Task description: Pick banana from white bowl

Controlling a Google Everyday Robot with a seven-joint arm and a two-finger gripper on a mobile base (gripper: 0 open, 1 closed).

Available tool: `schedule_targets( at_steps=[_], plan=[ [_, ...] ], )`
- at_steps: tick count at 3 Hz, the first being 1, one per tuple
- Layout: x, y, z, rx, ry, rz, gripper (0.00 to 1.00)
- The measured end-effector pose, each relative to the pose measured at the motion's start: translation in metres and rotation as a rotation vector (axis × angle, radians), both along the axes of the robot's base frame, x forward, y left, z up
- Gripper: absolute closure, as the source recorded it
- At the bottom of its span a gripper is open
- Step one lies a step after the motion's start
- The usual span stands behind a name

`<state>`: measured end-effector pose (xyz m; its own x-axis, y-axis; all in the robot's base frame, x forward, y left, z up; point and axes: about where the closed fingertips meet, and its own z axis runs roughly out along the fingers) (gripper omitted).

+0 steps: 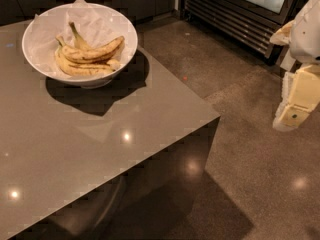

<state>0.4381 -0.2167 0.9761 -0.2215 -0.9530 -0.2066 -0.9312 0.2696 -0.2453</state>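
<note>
The white bowl (31,48), wide and shallow and lined with crumpled white paper (97,20), stands at the far left of the grey counter. Several bananas lie in it. The banana (97,51) lies on top, curved and speckled, with its darker end pointing right toward the rim. Paler bananas (80,69) lie under and in front of it. My gripper (295,106), cream-coloured, hangs at the right edge of the view over the floor. It is far to the right of the bowl, off the counter, and holds nothing that I can see.
The grey counter (100,149) ends in a corner (216,116) at mid-right. Beyond it lies a dark speckled floor (250,184). A dark appliance with a vented grille (230,16) stands at the back right. Dark cabinets run along the back.
</note>
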Motion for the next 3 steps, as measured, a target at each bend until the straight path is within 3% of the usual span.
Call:
schedule_targets(
  at_steps=[2, 3],
  plan=[
    [0.014, 0.007, 0.013, -0.021, -0.021, -0.021, 0.00],
    [0.045, 0.017, 0.028, -0.045, -0.020, -0.021, 0.00]
  ],
)
